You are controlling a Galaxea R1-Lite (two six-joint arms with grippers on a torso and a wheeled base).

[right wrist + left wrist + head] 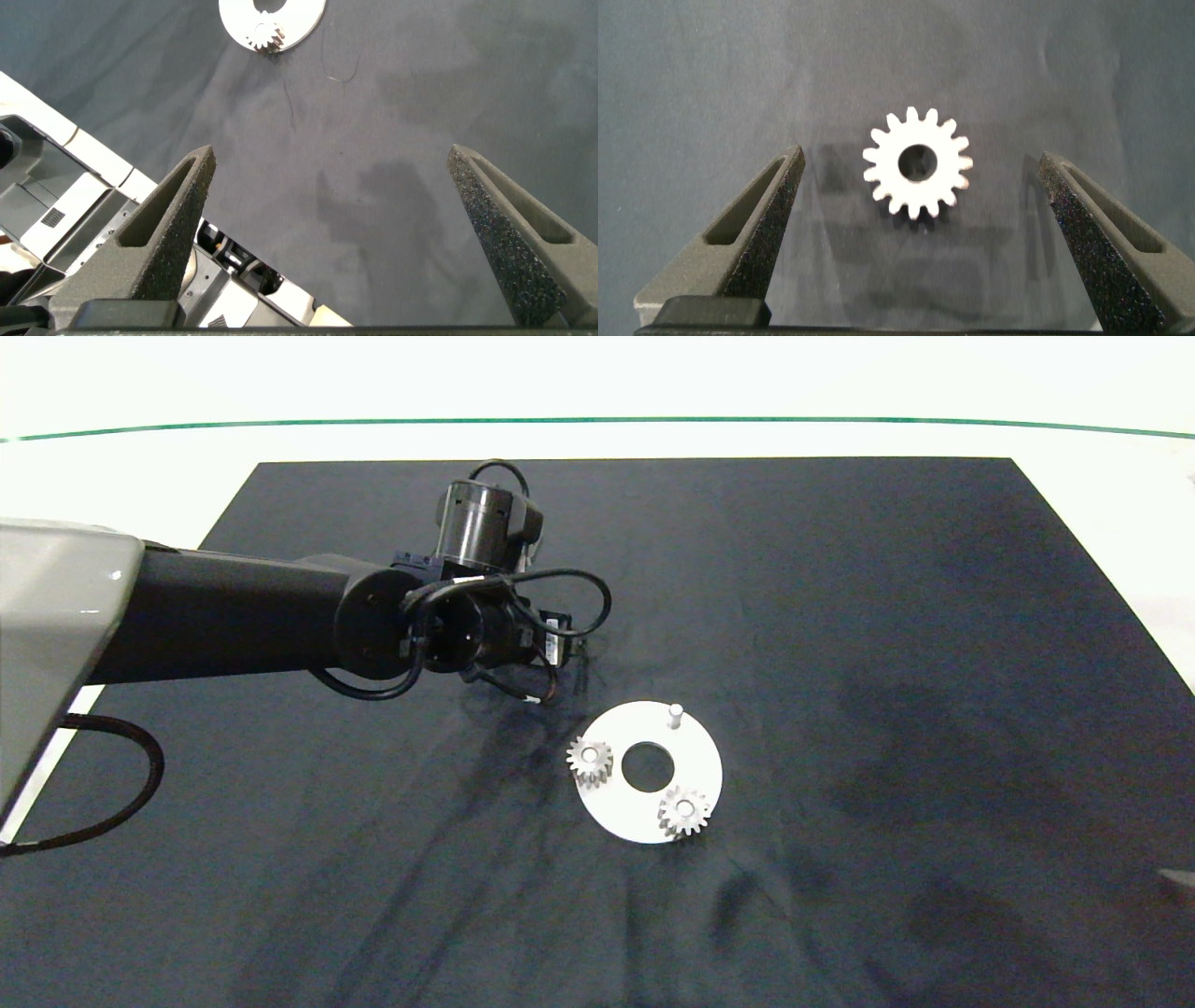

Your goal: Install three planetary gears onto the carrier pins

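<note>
A white round disc [616, 803] lies on the dark mat. Two silvery planetary gears sit on carrier pins, one on the disc's left side [590, 761] and one at its front right [684, 812]. A third carrier pin [675, 713] stands bare at the back. In the left wrist view another planetary gear [917, 163] lies flat on the mat. My left gripper [920, 157] is open, its fingers well apart on either side of that gear and clear of it. My left arm [467, 625] hides that gear in the head view. My right gripper [329, 154] is open and empty, far from the disc [304, 14].
The dark mat [887, 616] covers most of the white table, which has a green line [597, 420] across the back. The robot's own base [56, 215] shows in the right wrist view. A black cable [112, 803] loops at the left.
</note>
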